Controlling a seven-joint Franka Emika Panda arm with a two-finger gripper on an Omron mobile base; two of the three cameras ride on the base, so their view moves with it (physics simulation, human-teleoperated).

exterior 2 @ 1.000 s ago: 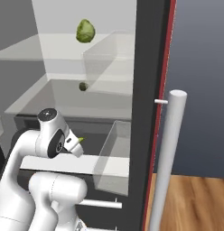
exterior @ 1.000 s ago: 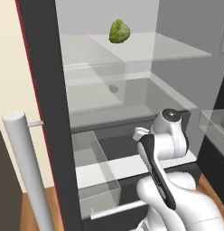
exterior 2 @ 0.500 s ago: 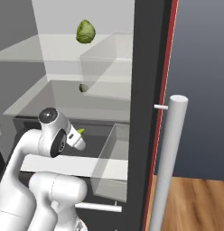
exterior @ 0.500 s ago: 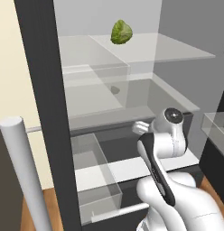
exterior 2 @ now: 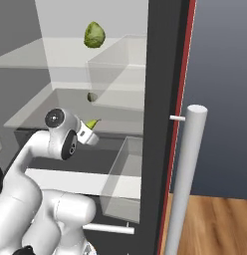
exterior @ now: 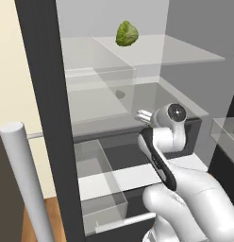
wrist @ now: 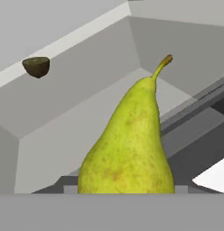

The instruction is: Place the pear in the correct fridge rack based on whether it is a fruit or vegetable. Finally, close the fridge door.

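gripper (exterior 2: 91, 130) pinching pear (wrist: 129, 142), stem pointing away; held at front of lower fridge shelf (exterior: 97, 106); leafy green (exterior: 126, 33) on upper shelf; fridge door (exterior 2: 163, 99) open

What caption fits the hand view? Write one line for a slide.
Yellow-green pear with curved stem, close before the camera, pointing into a grey fridge compartment where a small dark halved fruit sits.

- 1 pear (wrist: 127, 144) is showing yellow-green at the centre of the hand view, and as a small tip (exterior 2: 92, 123) left of centre in the right base view.
- 1 crinkled leafy green (exterior: 126, 33) is sitting at the top centre of the left base view.
- 1 small dark halved fruit (wrist: 36, 66) is lying upper left in the hand view.
- 1 silver bar handle (exterior 2: 185, 179) is standing at lower right of the right base view.
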